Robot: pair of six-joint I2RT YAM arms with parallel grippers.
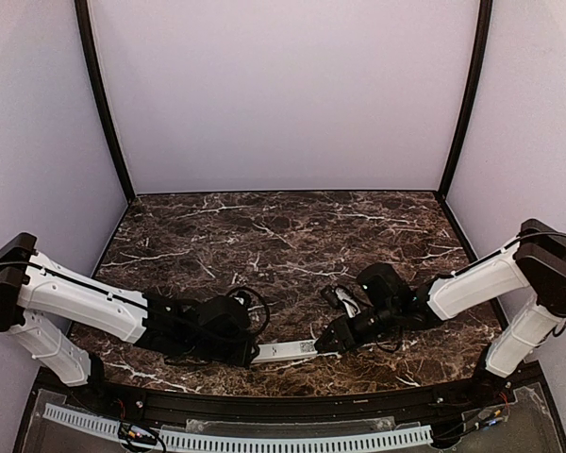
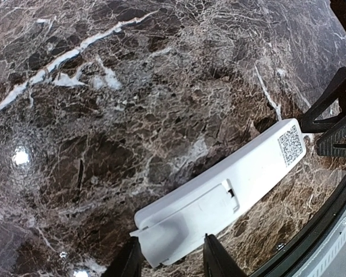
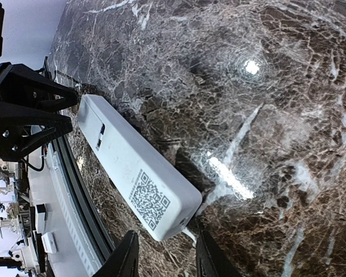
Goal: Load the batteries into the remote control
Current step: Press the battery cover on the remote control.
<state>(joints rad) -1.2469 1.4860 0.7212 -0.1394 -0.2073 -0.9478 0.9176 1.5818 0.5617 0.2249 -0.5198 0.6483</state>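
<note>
Lengthwise, the remote control (image 2: 219, 190) sits clasped between left hand (image 2: 172, 257) and right hand (image 3: 164, 245).

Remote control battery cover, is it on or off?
Not fully on: the cover sits askew on the back of the remote control, a gap at its inner edge.

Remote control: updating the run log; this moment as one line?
remote control: back up, cover not fully closed | left end effector: grips cover end | right end effector: grips QR-code end | batteries: unseen
</note>
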